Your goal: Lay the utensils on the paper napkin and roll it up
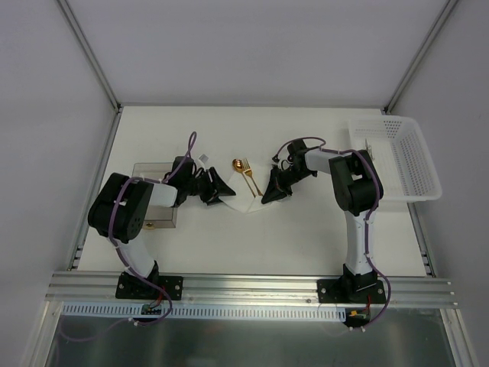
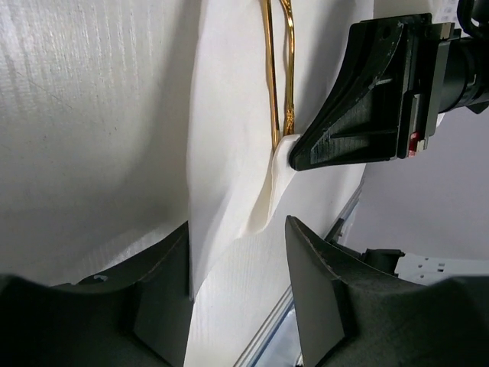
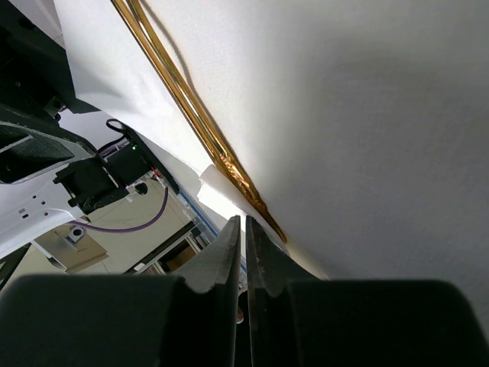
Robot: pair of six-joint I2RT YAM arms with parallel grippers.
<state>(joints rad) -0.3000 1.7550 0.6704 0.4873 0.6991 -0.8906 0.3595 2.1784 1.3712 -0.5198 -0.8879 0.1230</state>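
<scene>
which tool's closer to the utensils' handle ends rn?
Right. The right tool pinches the napkin's raised edge right at the handle ends of the utensils. The left tool sits open on the napkin's opposite side, farther from them.

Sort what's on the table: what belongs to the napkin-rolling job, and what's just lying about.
Job: slim gold metal fork; slim gold metal spoon; thin white square paper napkin under their handles.
Lying about: white perforated plastic basket at the right edge; grey flat rectangular block at the left.
</scene>
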